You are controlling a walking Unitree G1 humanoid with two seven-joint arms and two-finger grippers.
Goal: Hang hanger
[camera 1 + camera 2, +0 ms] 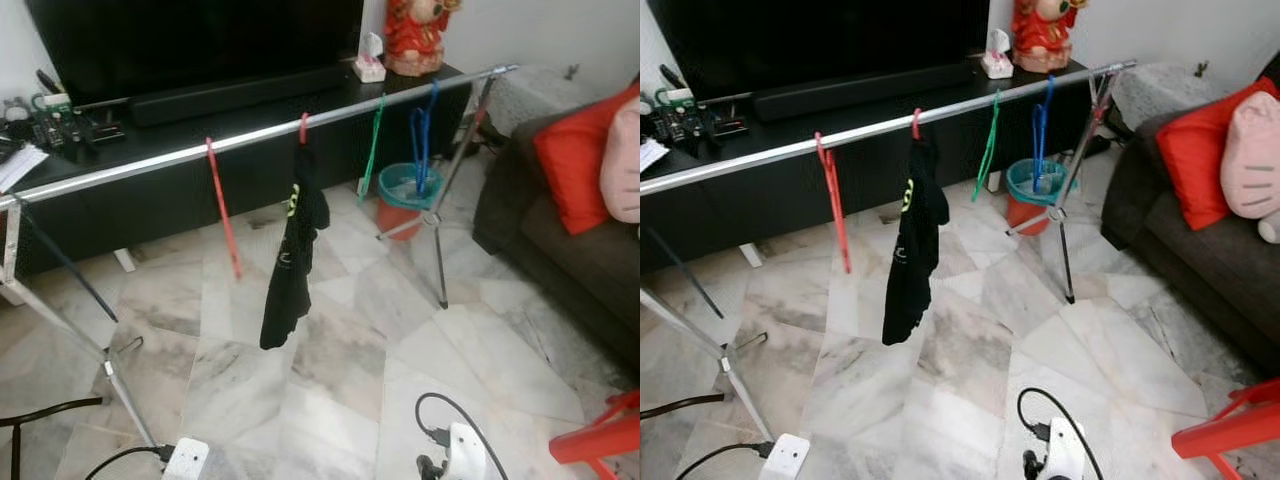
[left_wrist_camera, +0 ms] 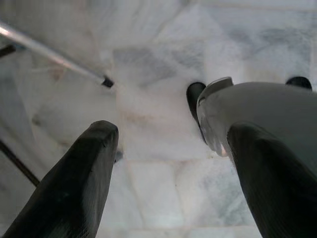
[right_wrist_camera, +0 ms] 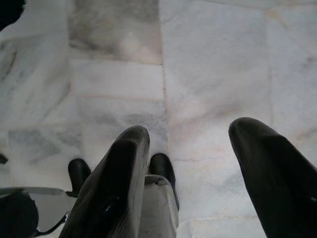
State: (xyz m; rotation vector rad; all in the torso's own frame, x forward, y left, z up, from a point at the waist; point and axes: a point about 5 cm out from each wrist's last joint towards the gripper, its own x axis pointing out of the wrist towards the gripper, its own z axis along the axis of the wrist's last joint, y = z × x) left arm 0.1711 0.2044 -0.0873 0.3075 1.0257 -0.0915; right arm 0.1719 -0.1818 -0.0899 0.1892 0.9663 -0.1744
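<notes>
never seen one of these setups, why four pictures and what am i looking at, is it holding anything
A walking humanoid robot took these. The two wide pictures come from its head, looking down at a metal drying rail on a marble floor. On the rail hang a red hanger, a black garment, a green hanger and a blue hanger. Behind are a TV stand and a bucket; a sofa sits right. The other two look along each wrist: the left gripper and right gripper hang open over the floor, holding nothing.

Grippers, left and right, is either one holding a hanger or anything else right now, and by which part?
Nothing is held. The left gripper and right gripper both hang open over the marble floor, fingers apart with only tile between them.
</notes>
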